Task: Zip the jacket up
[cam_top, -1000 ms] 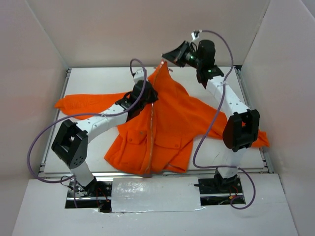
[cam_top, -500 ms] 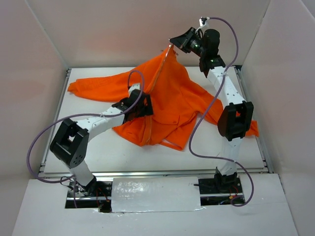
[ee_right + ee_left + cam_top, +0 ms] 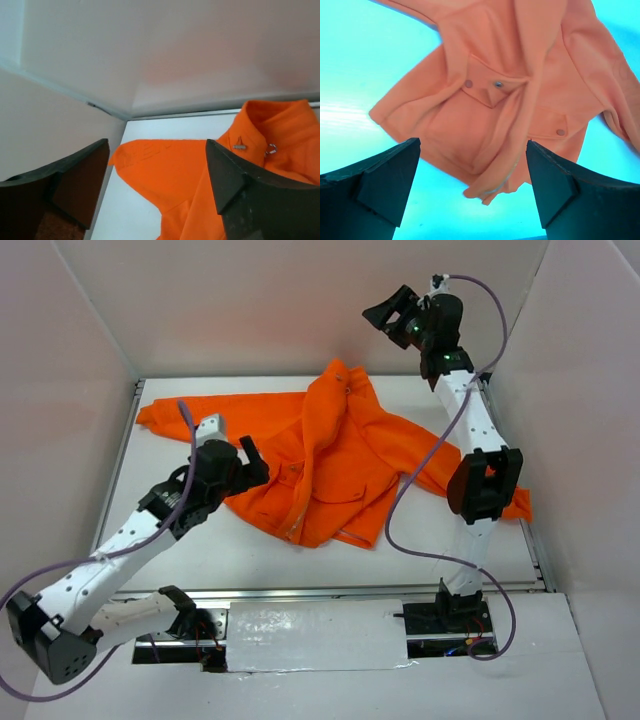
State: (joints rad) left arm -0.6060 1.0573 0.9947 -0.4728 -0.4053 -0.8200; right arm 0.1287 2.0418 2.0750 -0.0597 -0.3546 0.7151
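The orange jacket (image 3: 340, 450) lies crumpled on the white table (image 3: 180, 550), collar at the back, one sleeve stretched to the far left and the other under the right arm. Its pale zipper (image 3: 304, 498) runs down the front. My left gripper (image 3: 254, 462) hovers open at the jacket's left edge, holding nothing. In the left wrist view the jacket (image 3: 520, 95) shows snap pockets and a folded hem below my left gripper (image 3: 472, 145). My right gripper (image 3: 385, 318) is raised at the back, open and empty. In the right wrist view, between the fingers of the right gripper (image 3: 157, 142), the jacket (image 3: 210, 190) and its collar (image 3: 275, 125) lie below.
White enclosure walls (image 3: 90, 330) close in the table on three sides. A foil-covered strip (image 3: 315, 635) sits between the arm bases at the near edge. Purple cables (image 3: 400, 520) loop off both arms.
My right gripper opened and let the collar go, then moved away. The jacket dropped crumpled onto the table. My left gripper opened and drew back to the jacket's left edge.
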